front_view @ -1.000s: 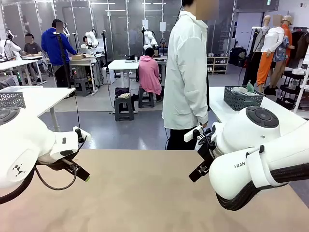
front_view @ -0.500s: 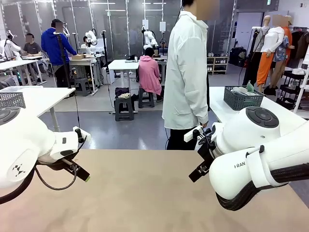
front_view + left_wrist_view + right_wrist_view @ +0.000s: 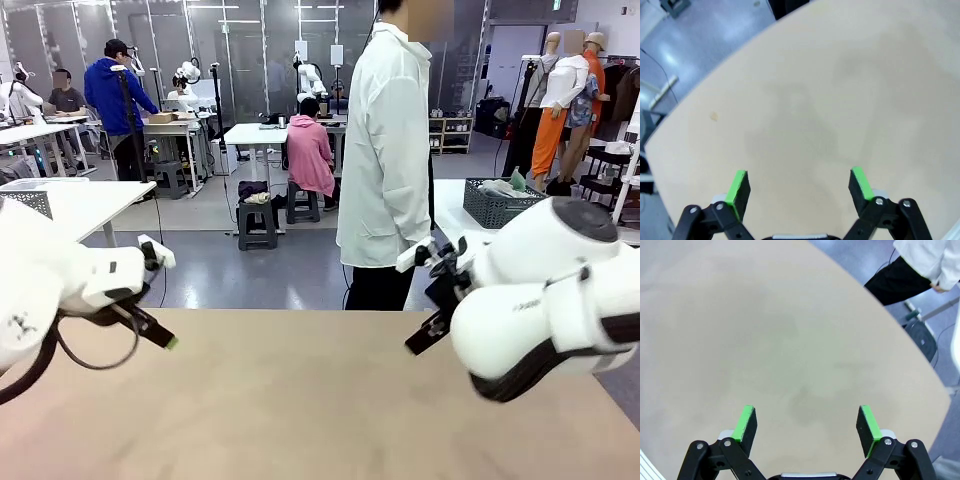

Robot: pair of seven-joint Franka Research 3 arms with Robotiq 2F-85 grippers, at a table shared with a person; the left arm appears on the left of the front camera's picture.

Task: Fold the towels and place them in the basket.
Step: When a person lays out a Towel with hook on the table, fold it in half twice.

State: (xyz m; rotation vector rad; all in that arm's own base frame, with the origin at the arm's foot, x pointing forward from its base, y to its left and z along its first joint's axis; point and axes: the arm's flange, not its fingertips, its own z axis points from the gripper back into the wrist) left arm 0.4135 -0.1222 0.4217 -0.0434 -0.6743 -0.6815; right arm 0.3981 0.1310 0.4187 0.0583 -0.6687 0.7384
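Note:
My left gripper (image 3: 165, 338) hovers open over the left part of the bare tan table (image 3: 300, 400). In the left wrist view the left gripper (image 3: 799, 180) has only tabletop between its green pads. My right gripper (image 3: 420, 340) hangs open above the right part of the table, and in the right wrist view the right gripper (image 3: 806, 422) likewise holds nothing. A dark grey lattice basket (image 3: 505, 205) stands on a white side table at the back right, with pale and green cloth heaped in it. That cloth is too small to tell whether it is the towels.
A person in a white coat (image 3: 385, 150) stands at the table's far edge, right of centre, with a hand hanging by the side. Another white table (image 3: 70, 205) with a second lattice basket (image 3: 25, 203) stands at the back left.
Both arms have drawn outward and slightly up: the left gripper toward the left, the right gripper toward the right. Both stay open.

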